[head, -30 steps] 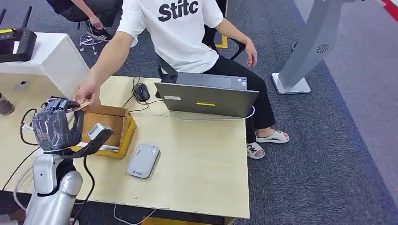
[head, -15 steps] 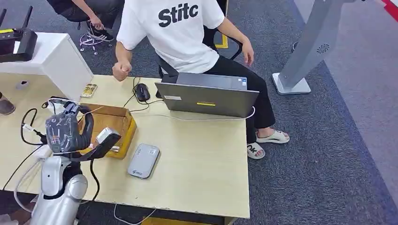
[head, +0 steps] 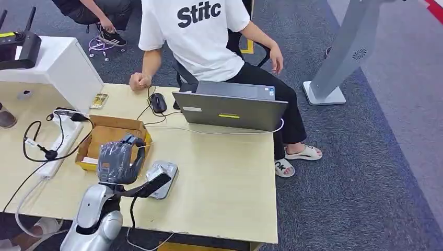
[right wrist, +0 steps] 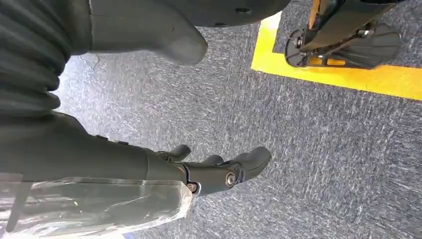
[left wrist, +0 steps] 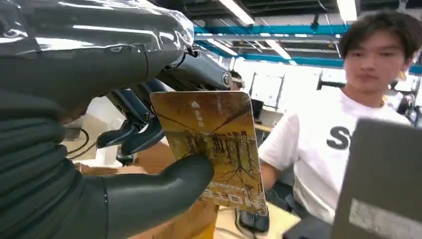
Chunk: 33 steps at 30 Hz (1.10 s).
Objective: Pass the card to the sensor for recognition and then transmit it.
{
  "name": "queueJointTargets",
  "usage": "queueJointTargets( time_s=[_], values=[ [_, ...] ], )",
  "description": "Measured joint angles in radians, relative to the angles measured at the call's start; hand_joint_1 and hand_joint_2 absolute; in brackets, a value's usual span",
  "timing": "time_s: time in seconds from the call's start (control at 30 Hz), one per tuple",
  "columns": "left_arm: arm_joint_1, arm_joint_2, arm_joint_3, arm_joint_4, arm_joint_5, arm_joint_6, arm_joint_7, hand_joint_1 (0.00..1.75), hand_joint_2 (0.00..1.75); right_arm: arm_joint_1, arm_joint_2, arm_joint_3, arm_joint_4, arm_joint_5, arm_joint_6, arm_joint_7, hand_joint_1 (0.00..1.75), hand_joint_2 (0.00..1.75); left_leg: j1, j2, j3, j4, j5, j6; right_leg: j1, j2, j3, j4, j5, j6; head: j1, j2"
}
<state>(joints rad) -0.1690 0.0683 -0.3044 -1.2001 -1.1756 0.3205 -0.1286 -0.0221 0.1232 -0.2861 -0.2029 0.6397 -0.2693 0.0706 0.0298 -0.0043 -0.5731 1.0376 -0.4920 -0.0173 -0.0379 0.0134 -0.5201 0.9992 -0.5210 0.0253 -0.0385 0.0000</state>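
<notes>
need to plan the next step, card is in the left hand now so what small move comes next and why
Probably lower the left hand slightly to the right, bringing the card flat over the grey sensor. The hand pinches the card upright beside the cardboard box, close to the sensor but not yet over it.

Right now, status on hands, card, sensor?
Left hand pinches yellow picture card close to grey card sensor. Right hand hangs open. Nothing blocks sensor.

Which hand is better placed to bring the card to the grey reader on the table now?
Left. The left hand already pinches the yellow-brown picture card close beside the flat grey card reader. The right hand hangs empty over dark carpet.
</notes>
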Motion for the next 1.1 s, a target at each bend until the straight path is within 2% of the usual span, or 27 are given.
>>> queueJointTargets(
  time_s=[0.17,0.33,0.73,1.1],
  values=[
    [0.011,0.0,-0.031,0.028,-0.025,-0.028,0.027,1.75,1.75,0.001,0.005,-0.002,0.0,0.011,0.0,0.006,0.0,1.75,0.0,0.0,0.0,0.0,0.0,0.0,0.0,0.0,0.0,0.0,0.0,0.0,0.0,0.0],
    [0.025,0.002,-0.043,0.062,-0.05,-0.029,0.056,1.75,1.75,0.001,0.006,-0.007,0.0,0.023,0.001,0.009,0.0,1.75,0.0,0.0,0.0,0.0,0.0,0.0,0.0,0.0,0.0,0.0,0.0,0.0,0.0,0.0],
    [0.038,0.01,-0.044,0.177,-0.105,-0.007,0.104,1.75,1.75,0.001,0.007,-0.009,0.0,0.051,0.015,0.008,0.0,1.75,0.0,0.0,0.0,0.0,0.0,0.0,0.0,0.0,0.0,0.0,0.0,0.0,0.0,0.0],
    [0.042,0.008,-0.044,0.247,-0.126,0.034,0.111,1.75,1.75,0.001,0.01,-0.009,0.0,0.064,0.015,0.01,0.0,1.75,0.0,0.0,0.0,0.0,0.0,0.0,0.0,0.0,0.0,0.0,0.0,0.0,0.0,0.0]
  ],
)
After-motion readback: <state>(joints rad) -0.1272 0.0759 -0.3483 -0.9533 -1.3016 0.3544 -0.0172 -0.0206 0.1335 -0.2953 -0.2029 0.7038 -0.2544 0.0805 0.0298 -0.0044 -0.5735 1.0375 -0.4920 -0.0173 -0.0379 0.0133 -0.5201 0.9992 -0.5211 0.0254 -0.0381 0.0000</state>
